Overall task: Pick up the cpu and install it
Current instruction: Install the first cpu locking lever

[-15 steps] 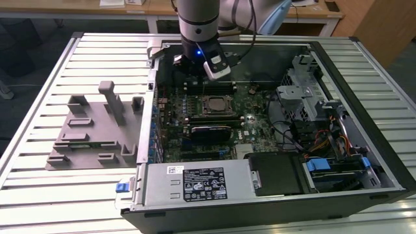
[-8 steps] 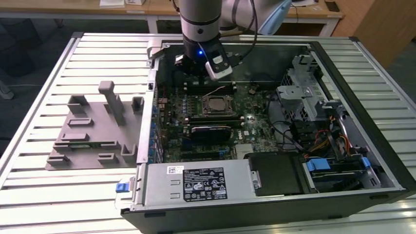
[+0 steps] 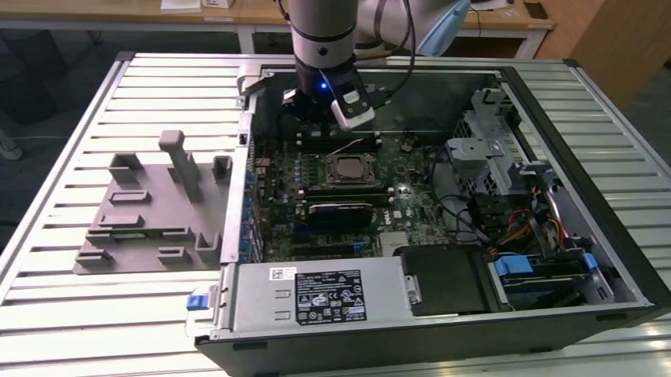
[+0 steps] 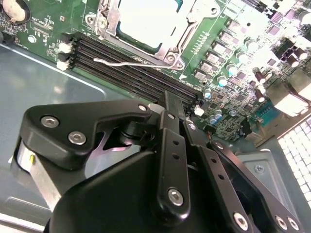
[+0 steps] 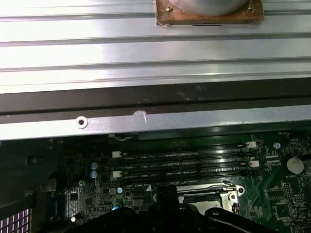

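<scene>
The memory slots (image 3: 338, 143) on the motherboard (image 3: 414, 196) serve as the mark for everything here. The cpu (image 3: 348, 167) lies flat in its socket just beside the slots, its silver-grey top facing up and a metal bracket framing it. In the second wrist view the cpu (image 4: 146, 19) sits on the far side of the memory slots (image 4: 131, 65) from the gripper (image 4: 168, 103). The black fingers (image 4: 171, 145) are drawn together at their tips with nothing between them. Those tips reach to the slots' near edge, so the full band of slots lies between them and the chip, and the two are apart. A thin silver wire lever (image 4: 121, 63) lies across the slots on the cpu's side. In the exterior view the gripper (image 3: 313, 110) hangs from the arm above the side of the slots turned away from the cpu, toward the wall of the computer case (image 3: 587, 157). A black block (image 3: 338, 214) sits beyond the cpu from the slots. A power supply (image 3: 314, 294) stands further off again, at the case's opposite end. Outside the case, well apart from the slots toward the exterior view's left, a grey fixture (image 3: 147, 212) rests on the slatted table (image 3: 63, 314). In the first wrist view the gripper (image 5: 167, 194) shows as a broad black mass just beside the memory slots (image 5: 184, 162).
</scene>
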You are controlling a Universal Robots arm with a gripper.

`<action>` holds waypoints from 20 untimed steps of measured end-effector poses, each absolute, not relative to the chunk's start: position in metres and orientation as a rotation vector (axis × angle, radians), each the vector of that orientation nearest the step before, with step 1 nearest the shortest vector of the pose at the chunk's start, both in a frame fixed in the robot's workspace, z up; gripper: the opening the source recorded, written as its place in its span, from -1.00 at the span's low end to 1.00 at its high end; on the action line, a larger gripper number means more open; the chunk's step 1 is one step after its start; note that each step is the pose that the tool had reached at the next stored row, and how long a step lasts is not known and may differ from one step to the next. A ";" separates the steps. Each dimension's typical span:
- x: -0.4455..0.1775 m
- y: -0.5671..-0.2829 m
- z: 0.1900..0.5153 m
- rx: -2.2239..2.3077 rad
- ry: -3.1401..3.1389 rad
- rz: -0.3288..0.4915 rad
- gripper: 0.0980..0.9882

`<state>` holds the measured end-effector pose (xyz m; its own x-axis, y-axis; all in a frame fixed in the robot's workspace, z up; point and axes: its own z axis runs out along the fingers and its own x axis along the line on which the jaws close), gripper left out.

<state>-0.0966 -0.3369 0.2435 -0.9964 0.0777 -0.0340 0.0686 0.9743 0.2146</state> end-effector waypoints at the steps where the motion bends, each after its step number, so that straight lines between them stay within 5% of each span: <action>1: -0.097 -0.337 0.243 0.114 3.079 0.333 -0.98; 20: -0.096 -0.337 0.236 0.119 3.051 0.262 -0.98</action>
<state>-0.0965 -0.3371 0.2361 -0.9940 0.0836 -0.0702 0.0704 0.9824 0.1731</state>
